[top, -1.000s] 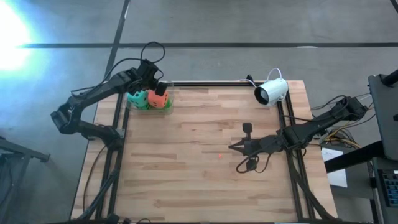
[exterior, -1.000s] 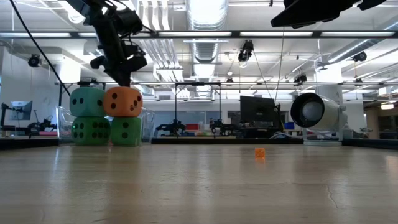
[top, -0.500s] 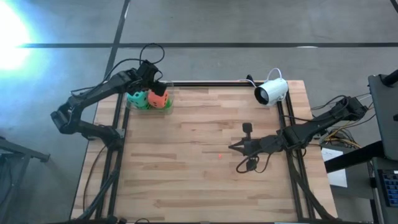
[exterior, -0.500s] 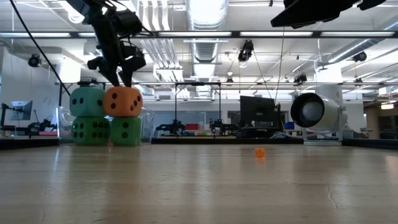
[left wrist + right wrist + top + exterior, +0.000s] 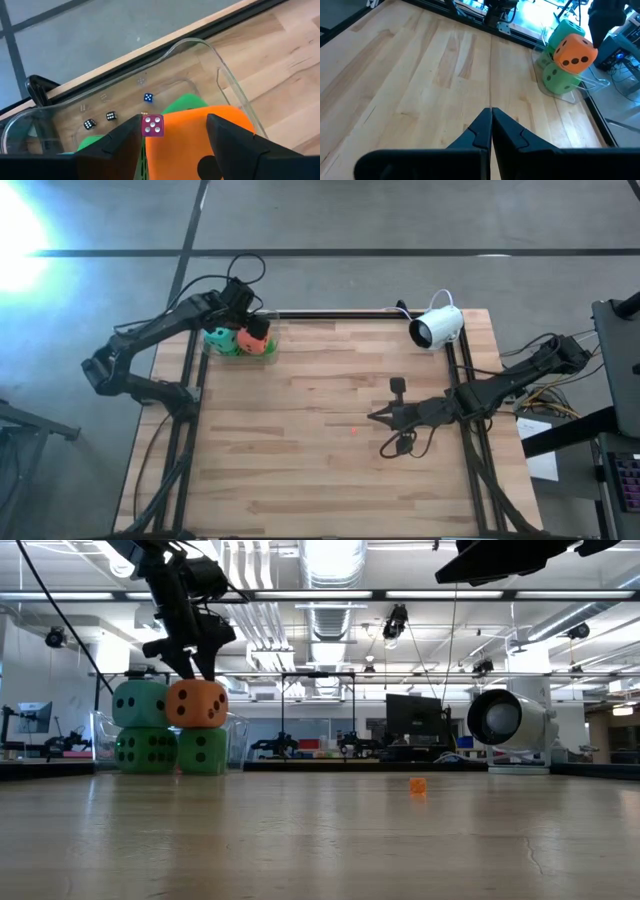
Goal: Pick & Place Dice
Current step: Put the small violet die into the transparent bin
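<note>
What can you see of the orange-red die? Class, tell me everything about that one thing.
The orange-red die is a soft-looking cube with rounded edges and dark pips; three pips show on the side facing the right wrist camera. It sits in the top layer of a stack, resting on a green die with the teal die beside it, inside a clear container at the table's far left corner. The left claw hangs just above it, fingers spread, not gripping it.

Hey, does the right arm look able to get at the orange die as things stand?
Probably not easily: the orange die sits stacked at the far left corner with the left hand open right over it, while the right hand waits across the table.
</note>
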